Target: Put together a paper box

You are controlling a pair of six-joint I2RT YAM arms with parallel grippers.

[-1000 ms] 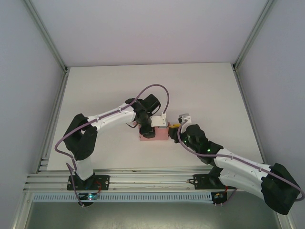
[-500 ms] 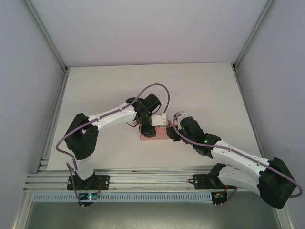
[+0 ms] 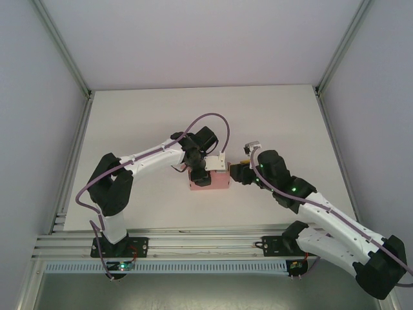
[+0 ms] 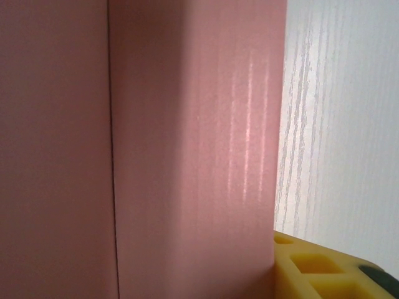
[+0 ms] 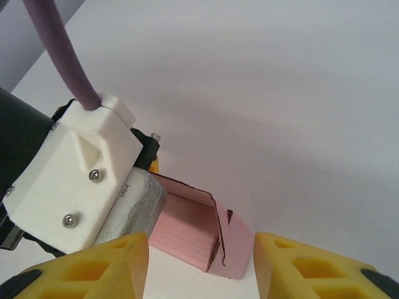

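I start at my right gripper [image 5: 201, 266], just off the paper box's [image 3: 210, 181] right end. Half a second ago it was pushed up against that end; now it has backed away a little and its wrist has turned. Its jaws stand wide with nothing between them, and in the right wrist view the yellow pads [image 5: 302, 265] flank the box's open end without touching it.

The paper box lies on the table [image 3: 277, 116], partly folded. One end flap stands up and a thin tab juts from that end, so I judge this end not yet closed, and the retreat looks to me like a re-aim for another push on the flap.

At the box's left part sits the left gripper [image 3: 199, 177]. From its wrist camera, pink card [image 4: 187, 149] takes up most of the picture and one yellow pad [image 4: 312, 268] touches a wall's edge. The other pad is hidden, so I cannot tell whether it is clamped.
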